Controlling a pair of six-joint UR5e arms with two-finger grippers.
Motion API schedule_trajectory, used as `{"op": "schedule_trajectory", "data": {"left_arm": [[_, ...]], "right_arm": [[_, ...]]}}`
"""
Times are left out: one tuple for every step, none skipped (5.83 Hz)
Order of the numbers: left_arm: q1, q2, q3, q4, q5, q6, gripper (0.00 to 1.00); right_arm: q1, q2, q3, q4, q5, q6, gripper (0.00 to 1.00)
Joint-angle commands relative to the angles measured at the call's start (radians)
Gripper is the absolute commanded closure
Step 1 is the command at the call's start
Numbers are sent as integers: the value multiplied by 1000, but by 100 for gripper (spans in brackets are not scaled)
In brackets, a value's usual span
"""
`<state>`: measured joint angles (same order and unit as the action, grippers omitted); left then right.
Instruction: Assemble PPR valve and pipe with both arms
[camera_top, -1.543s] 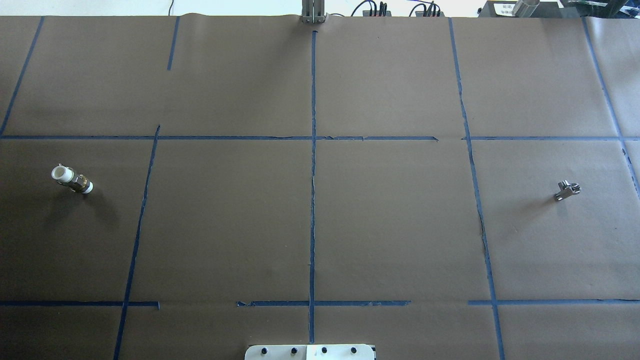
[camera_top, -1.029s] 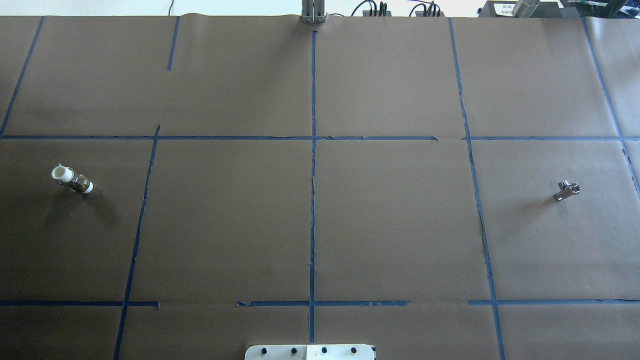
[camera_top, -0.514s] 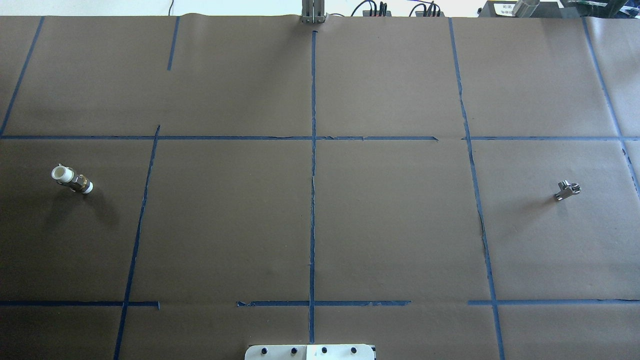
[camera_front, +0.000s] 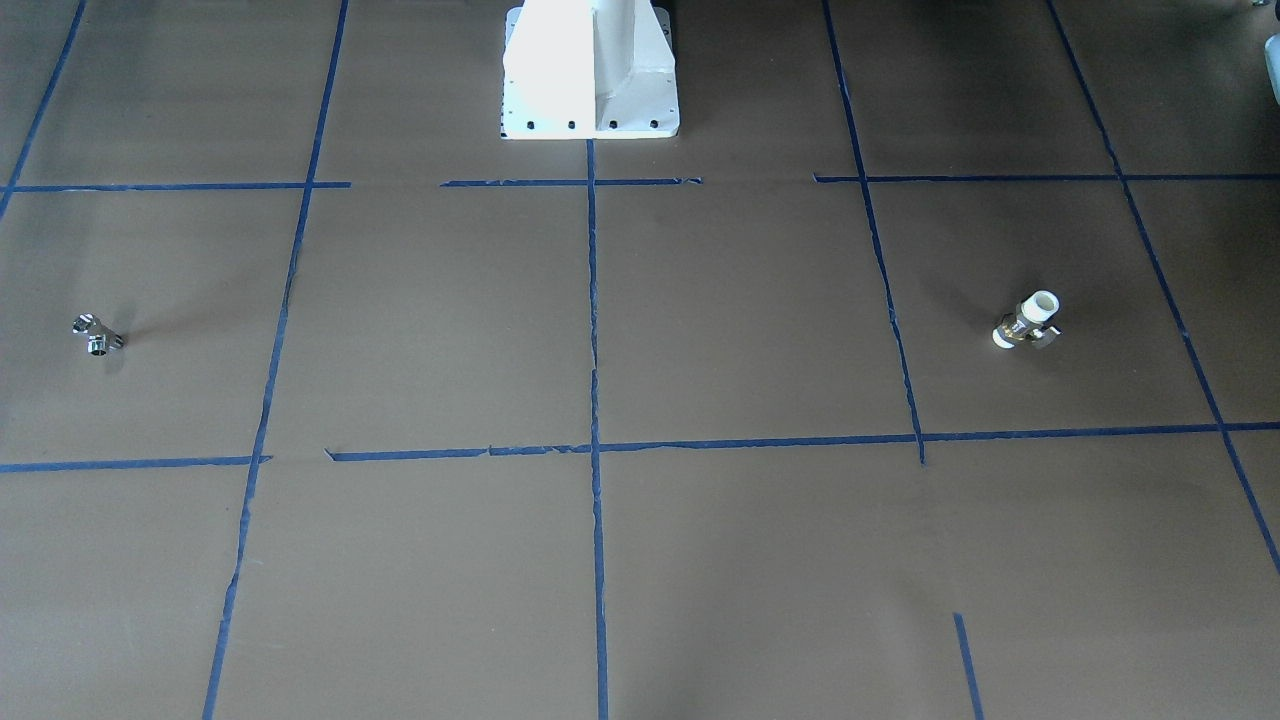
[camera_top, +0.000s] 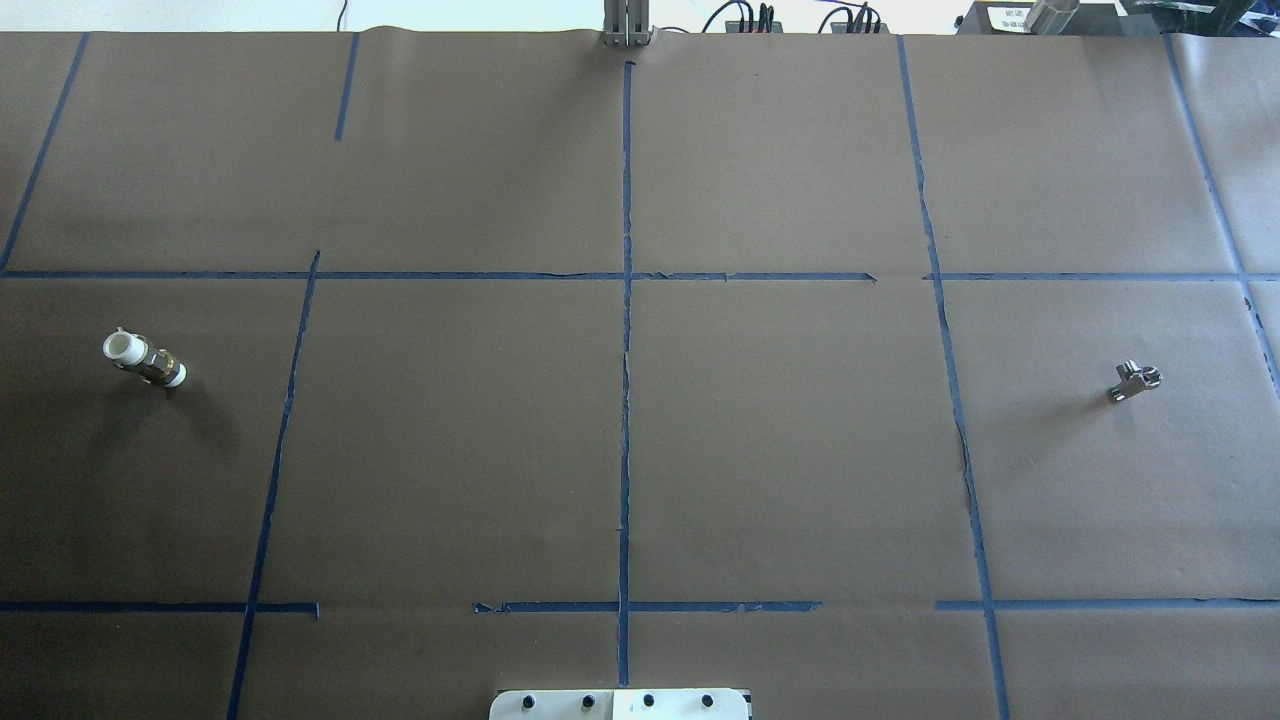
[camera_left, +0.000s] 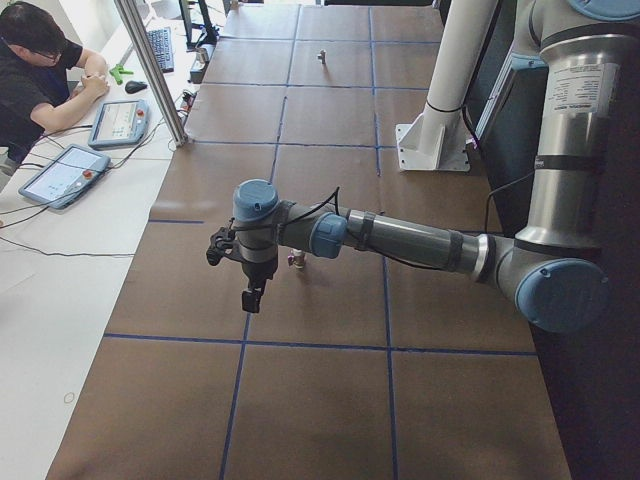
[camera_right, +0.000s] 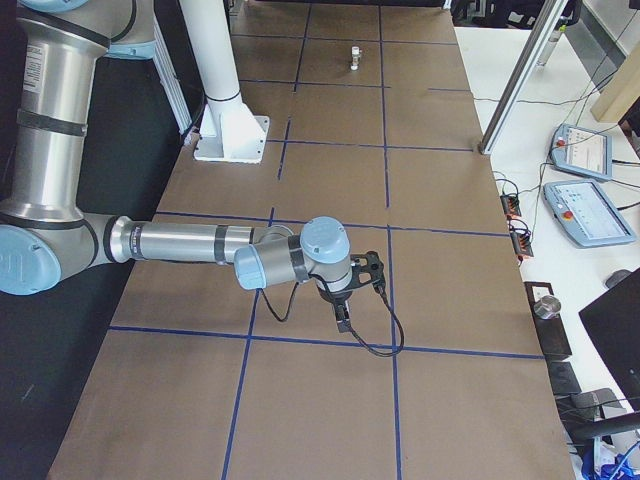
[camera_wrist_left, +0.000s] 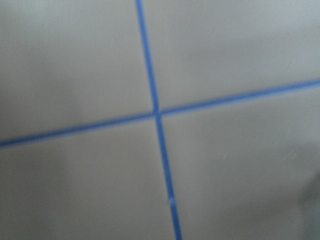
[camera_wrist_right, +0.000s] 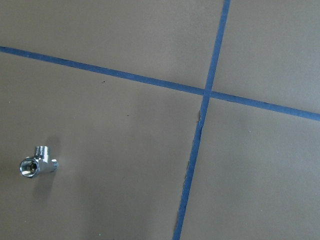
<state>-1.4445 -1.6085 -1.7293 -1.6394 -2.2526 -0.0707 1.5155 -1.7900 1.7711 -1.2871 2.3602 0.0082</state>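
The PPR valve (camera_top: 143, 360), with white ends and a brass middle, lies on the brown table at the left; it also shows in the front view (camera_front: 1026, 322). The chrome pipe (camera_top: 1134, 380) lies far right, also in the front view (camera_front: 97, 335) and the right wrist view (camera_wrist_right: 37, 162). My left gripper (camera_left: 249, 298) hangs above the table close to the valve (camera_left: 297, 260). My right gripper (camera_right: 342, 320) hangs over the table's right part. Both grippers show only in the side views, so I cannot tell whether they are open or shut. Neither fitting is held.
Blue tape lines (camera_top: 625, 330) divide the brown table cover into squares. The white robot base (camera_front: 590, 70) stands at the near edge. A seated operator (camera_left: 40, 70), teach pendants (camera_right: 585, 150) and a metal post (camera_left: 150, 70) are along the far side.
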Motion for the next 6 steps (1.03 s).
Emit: {"op": "schedule_trajectory", "data": {"left_arm": [[140,-16,-51,-51,1,-190,0],[250,-16,-85,-80,4,-301,0],[289,-8,-107,-95,5,-431,0],[335,4,-105,-176,7,-565,0],[372,45,-101,-232,27,-587,0],[410,48,-96,-241,50,-618,0]], "right_arm": [[0,6,-2,2,4,2,0],[0,6,-4,0,5,2,0],[0,7,-4,0,5,2,0],[0,3,-7,0,5,-4,0],[-1,3,-6,0,7,1,0],[0,3,-7,0,5,2,0]]}}
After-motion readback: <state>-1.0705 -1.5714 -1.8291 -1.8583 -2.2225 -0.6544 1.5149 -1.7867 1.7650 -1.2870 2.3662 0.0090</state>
